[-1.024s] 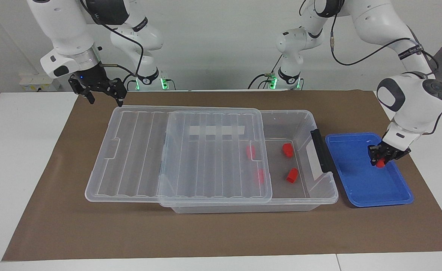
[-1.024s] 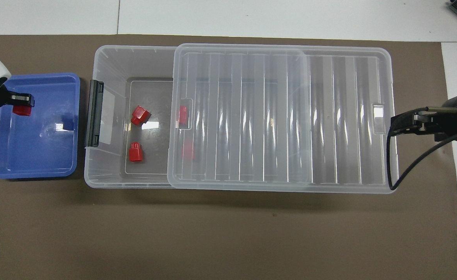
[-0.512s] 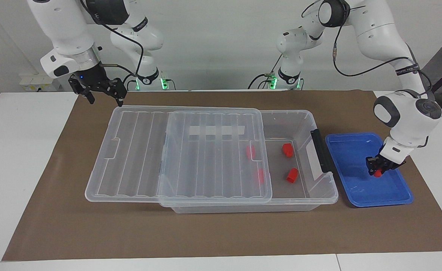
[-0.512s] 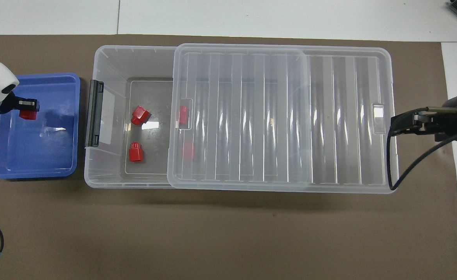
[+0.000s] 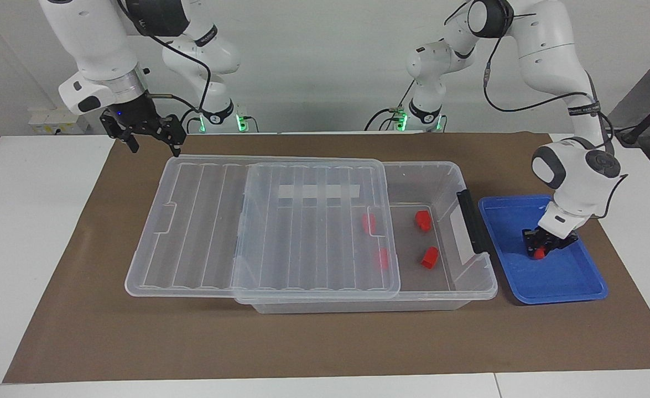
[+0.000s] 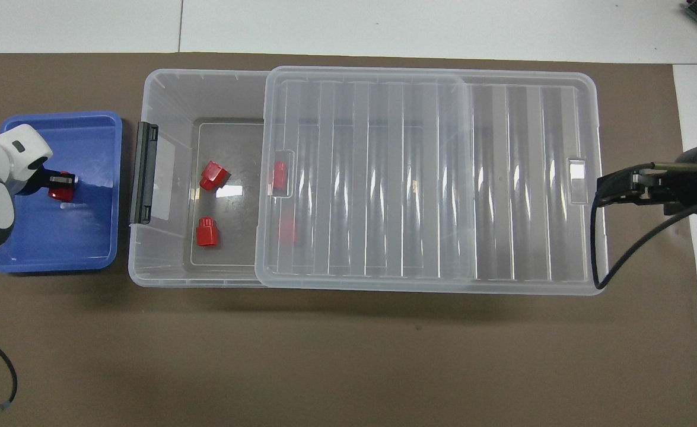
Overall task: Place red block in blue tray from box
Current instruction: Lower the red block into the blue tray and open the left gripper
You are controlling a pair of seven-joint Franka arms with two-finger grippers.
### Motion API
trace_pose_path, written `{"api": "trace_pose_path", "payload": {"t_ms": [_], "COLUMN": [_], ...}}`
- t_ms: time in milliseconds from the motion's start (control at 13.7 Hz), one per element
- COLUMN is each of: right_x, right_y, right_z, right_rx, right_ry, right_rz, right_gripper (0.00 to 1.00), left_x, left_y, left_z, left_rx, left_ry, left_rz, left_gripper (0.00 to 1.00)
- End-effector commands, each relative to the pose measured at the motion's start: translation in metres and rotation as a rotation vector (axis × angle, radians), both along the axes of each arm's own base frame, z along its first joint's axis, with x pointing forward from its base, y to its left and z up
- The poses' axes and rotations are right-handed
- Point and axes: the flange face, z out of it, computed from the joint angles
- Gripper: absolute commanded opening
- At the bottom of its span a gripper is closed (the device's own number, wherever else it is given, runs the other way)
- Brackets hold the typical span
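Observation:
My left gripper (image 5: 539,250) (image 6: 62,184) is shut on a red block (image 5: 539,254) (image 6: 61,191) and holds it low inside the blue tray (image 5: 502,221) (image 6: 51,249); whether the block touches the tray floor I cannot tell. The clear box (image 5: 446,177) (image 6: 164,95) stands beside the tray, its ribbed lid (image 5: 258,221) (image 6: 419,178) slid toward the right arm's end. Two red blocks (image 5: 422,219) (image 5: 429,257) lie in the uncovered part, also seen from overhead (image 6: 213,175) (image 6: 207,232). Two more (image 5: 369,222) (image 5: 381,257) show through the lid. My right gripper (image 5: 153,138) (image 6: 612,191) waits open at the lid's end.
A black clip handle (image 5: 471,221) (image 6: 144,173) sits on the box end beside the tray. A brown mat (image 5: 325,342) covers the table under everything. A black cable (image 6: 621,261) hangs from the right arm over the lid's corner.
My left gripper has moved down and toward the box with the red block, deeper into the blue tray. The right arm has not moved.

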Motion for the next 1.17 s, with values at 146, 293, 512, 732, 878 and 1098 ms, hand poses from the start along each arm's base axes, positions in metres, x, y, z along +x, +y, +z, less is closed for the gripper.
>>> {"api": "trace_pose_path", "payload": {"t_ms": [146,293,512,732,878,1098], "right_x": [-0.004,-0.004,-0.002,-0.001,0.0,0.007], "right_y": [-0.01,-0.012,-0.025,-0.041,-0.05,-0.063], "right_z": [-0.001,-0.002,-0.009,-0.022,-0.028,-0.042], "right_rx": [0.002,0.001,0.001,0.0,0.0,0.0], "right_ry": [-0.026,-0.024,-0.03,-0.045,-0.062,-0.08], "right_rz": [-0.031,-0.034,-0.053,-0.078,-0.077,-0.093], "right_gripper": [0.92,0.7,0.0,0.0,0.0,0.0], "left_x": [-0.017,-0.017,-0.021,-0.025,-0.023,-0.021], "left_y": [0.0,-0.007,-0.017,-0.021,-0.028,-0.029], "left_z": [0.009,0.01,0.001,-0.008,-0.008,-0.008], "left_rx": [-0.019,-0.039,-0.047,-0.049,-0.05,-0.049], "left_ry": [0.043,0.042,0.025,-0.013,-0.019,-0.022], "left_rz": [0.061,0.134,0.161,0.16,0.148,0.145], "left_gripper": [0.06,0.06,0.06,0.06,0.17,1.0]}}
